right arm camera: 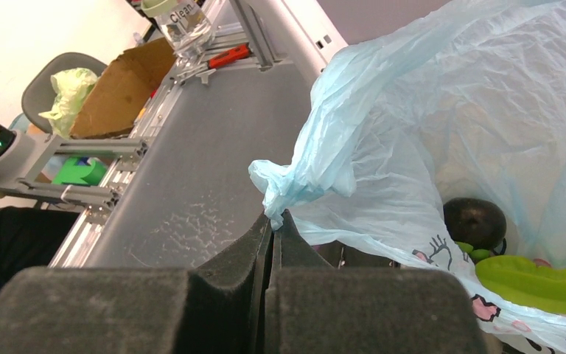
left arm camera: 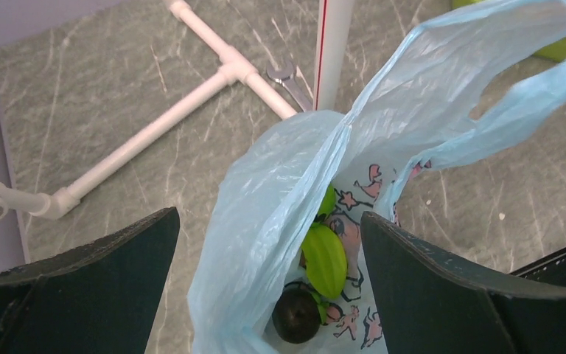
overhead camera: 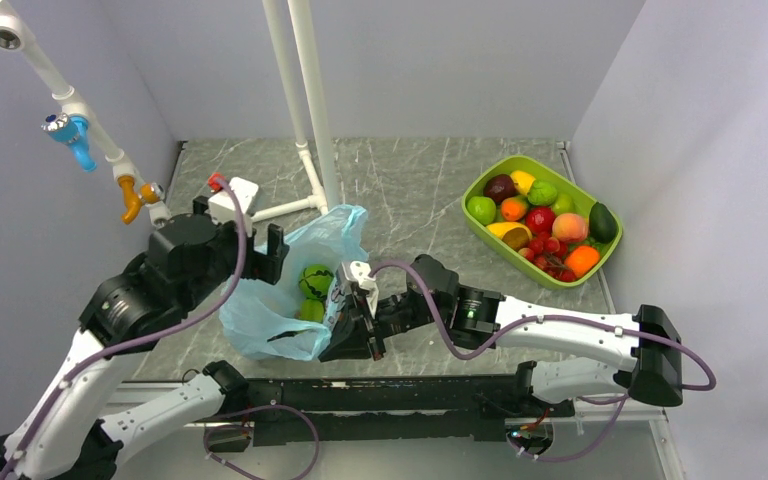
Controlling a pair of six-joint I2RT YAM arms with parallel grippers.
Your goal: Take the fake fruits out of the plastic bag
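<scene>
The light-blue plastic bag point(overhead camera: 270, 310) lies open at the table's near middle. Inside it show a striped green melon point(overhead camera: 315, 280) and a green fruit point(overhead camera: 310, 311). My left gripper point(overhead camera: 270, 262) hovers over the bag's mouth, open and empty. In the left wrist view its gripper point(left arm camera: 269, 217) straddles the bag point(left arm camera: 280, 192), with a flat green oval point(left arm camera: 324, 259) and a dark round fruit point(left arm camera: 296, 315) below. My right gripper point(overhead camera: 345, 325) is shut on the bag's edge. The right wrist view shows that gripper point(right arm camera: 273, 221) pinching bunched plastic point(right arm camera: 302, 177), near the dark fruit point(right arm camera: 475, 221) and green oval point(right arm camera: 534, 284).
A lime-green tray point(overhead camera: 495, 170) with several fruits stands at the back right. A white pipe stand point(overhead camera: 305, 100) rises behind the bag, its T-foot point(left arm camera: 191, 110) and a wrench point(left arm camera: 287, 74) on the table. A white box point(overhead camera: 235, 195) sits on my left wrist.
</scene>
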